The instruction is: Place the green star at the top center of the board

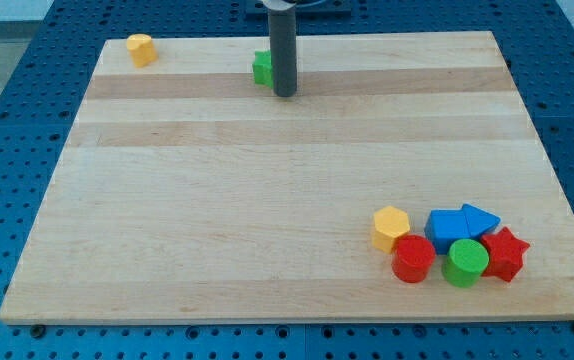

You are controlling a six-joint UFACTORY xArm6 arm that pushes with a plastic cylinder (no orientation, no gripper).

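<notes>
One green block (pixel 261 68) touching my tip (pixel 285 94); no hand visible; yellow block (pixel 141 49) well left.

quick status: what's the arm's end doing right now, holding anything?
No claw: my tip holds nothing, set against the view's right side of the green star-shaped block, partly hidden behind the dark rod, near the wooden board's top centre.

Wooden board (pixel 267 200), scattered coloured blocks (pixel 451 246)
</notes>
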